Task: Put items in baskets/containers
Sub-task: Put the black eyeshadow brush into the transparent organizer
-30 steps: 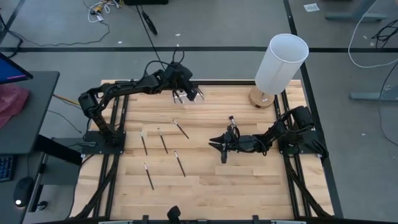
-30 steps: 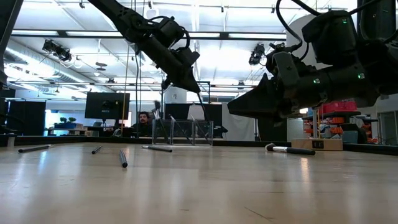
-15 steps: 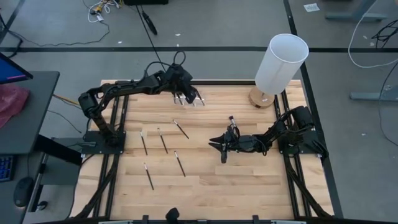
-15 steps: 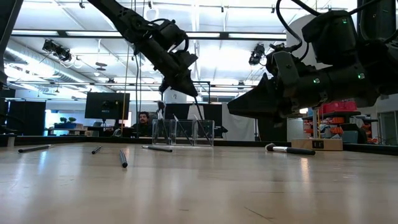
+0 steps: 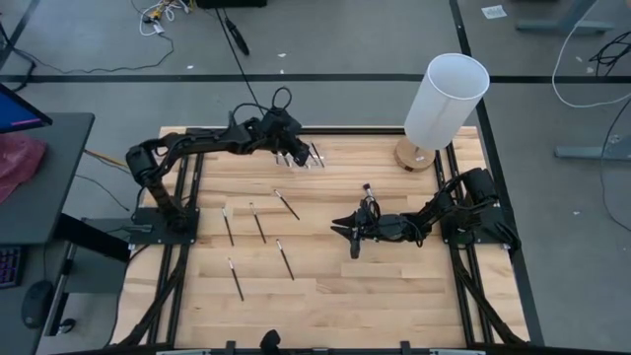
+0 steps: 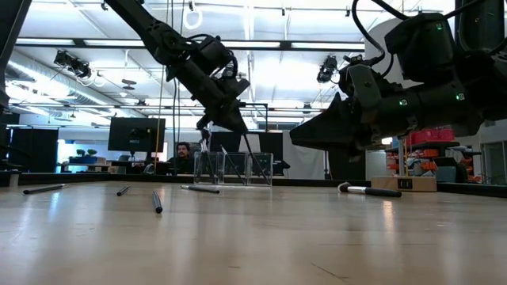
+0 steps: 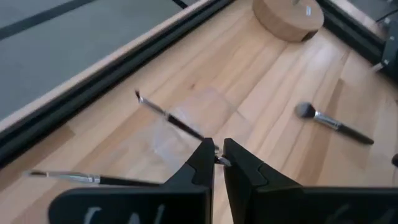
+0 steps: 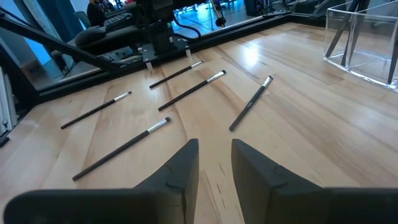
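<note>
"Five loose brushes lie flat on the table, left of centre. Any text to log?"

"Pale marks on the left gripper's body in its wrist view, cut off by the frame, unreadable. The monitor in the room is too small to read."

"Left gripper?"

"At the far edge, right above the organiser. Fingers are pinched nearly together on the end of the held brush, which slants down into the clear box."

"More brushes in the box?"

"Dark handles lean in its compartments in the low view – count unclear. Which compartment the held one is in, cannot tell."

"Right gripper?"

"Low over mid-table, pointing at the loose brushes, well apart from the box. Its fingers stand a little apart with nothing between them."

"Other stuff?"

"A fluffy brush sits just beyond the right arm. The white cylinder on a wooden base stands at the far right corner. A person sits behind the table, beyond the box."

"Anything blocking?"

"In the low view the right arm's bulk hides the cylinder – the left arm crosses above the organiser."
</note>
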`<state>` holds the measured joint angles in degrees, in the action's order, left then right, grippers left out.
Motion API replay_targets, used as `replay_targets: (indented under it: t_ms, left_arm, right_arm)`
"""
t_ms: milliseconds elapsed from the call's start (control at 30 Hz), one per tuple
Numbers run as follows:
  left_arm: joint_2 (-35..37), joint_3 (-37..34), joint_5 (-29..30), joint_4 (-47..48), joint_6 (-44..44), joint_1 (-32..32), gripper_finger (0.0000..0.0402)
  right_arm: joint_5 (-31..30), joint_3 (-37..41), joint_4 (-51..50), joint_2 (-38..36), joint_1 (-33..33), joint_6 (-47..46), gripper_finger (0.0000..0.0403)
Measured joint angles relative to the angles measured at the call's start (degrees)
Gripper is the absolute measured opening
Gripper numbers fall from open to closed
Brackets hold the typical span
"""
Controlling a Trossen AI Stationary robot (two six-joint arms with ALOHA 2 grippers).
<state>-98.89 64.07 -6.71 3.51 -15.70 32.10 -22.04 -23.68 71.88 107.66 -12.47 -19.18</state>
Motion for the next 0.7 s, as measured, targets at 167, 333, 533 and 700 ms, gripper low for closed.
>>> replay_targets:
  t_ms: [167, 333, 533, 700]
  left_arm:
    - [-2.28, 0.09, -1.24, -0.99, -0.61, 0.37, 0.0042]
    - [-4.16, -0.01, -1.51, -1.29, -0.64, 0.37, 0.0082]
    - [-4.35, -0.01, -0.69, -3.71, -0.13, 0.87, 0.0129]
    - [-4.35, 0.01, 1.24, -7.09, 4.31, 1.88, 0.0154]
  right_arm:
    - [0.02, -0.06, 0.09, 0.0, -0.02, -0.01, 0.0096]
    - [0.01, -0.37, 0.14, 0.0, 0.0, -0.1, 0.0096]
    - [0.01, -0.42, 0.13, 0.0, 0.0, -0.28, 0.0096]
    - [0.02, -0.42, 0.11, 0.0, 0.0, -0.33, 0.0096]
